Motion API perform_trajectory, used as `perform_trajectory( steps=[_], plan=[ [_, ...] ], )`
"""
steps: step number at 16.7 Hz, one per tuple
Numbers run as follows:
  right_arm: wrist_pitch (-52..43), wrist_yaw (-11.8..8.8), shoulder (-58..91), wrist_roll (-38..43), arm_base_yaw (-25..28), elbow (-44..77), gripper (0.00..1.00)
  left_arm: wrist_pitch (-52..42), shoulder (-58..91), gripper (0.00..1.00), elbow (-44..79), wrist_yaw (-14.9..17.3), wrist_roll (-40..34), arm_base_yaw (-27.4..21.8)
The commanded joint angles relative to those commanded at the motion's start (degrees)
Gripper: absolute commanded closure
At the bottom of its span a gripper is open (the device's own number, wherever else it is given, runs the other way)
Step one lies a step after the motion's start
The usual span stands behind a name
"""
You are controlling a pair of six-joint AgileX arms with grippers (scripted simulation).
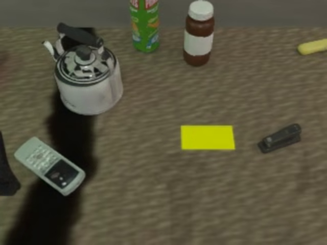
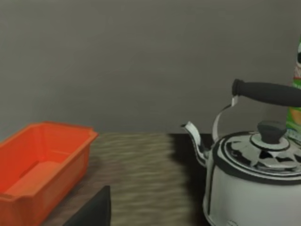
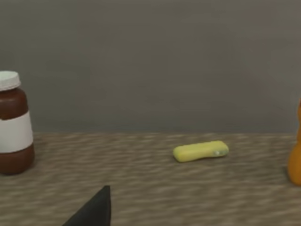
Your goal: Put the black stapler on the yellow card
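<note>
The black stapler [image 1: 280, 138] lies on the table at the right, a short way to the right of the yellow card [image 1: 207, 137] and apart from it. The card lies flat near the middle, with nothing on it. My left arm [image 1: 5, 171] shows only as a dark shape at the table's left edge, far from both. A black tip of my left gripper [image 2: 94, 212] shows in the left wrist view. My right arm is outside the top view; a black tip of my right gripper [image 3: 94, 212] shows in the right wrist view. Neither wrist view shows stapler or card.
A white kettle [image 1: 88, 76] stands at the back left, with a grey-white remote [image 1: 49, 166] in front of it. A green can [image 1: 145, 23], a brown jar [image 1: 199, 35] and a small yellow oblong [image 1: 312, 47] line the back. An orange bin [image 2: 40, 165] appears in the left wrist view.
</note>
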Motion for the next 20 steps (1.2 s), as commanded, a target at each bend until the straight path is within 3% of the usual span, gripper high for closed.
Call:
perform_trajectory(
  steps=[4, 8, 20],
  plan=[
    [-1.3, 0.0, 1.7, -1.7, 0.3, 1.7, 0.0, 0.0, 0.0, 0.0, 0.0, 0.0, 0.0, 0.0],
    [-8.3, 0.0, 12.5, -11.9, 1.6, 12.3, 0.0, 0.0, 0.0, 0.0, 0.0, 0.0, 0.0, 0.0],
    [-47.5, 0.6, 84.1, -66.9, 8.7, 66.1, 0.0, 0.0, 0.0, 0.0, 0.0, 0.0, 0.0, 0.0]
  ],
)
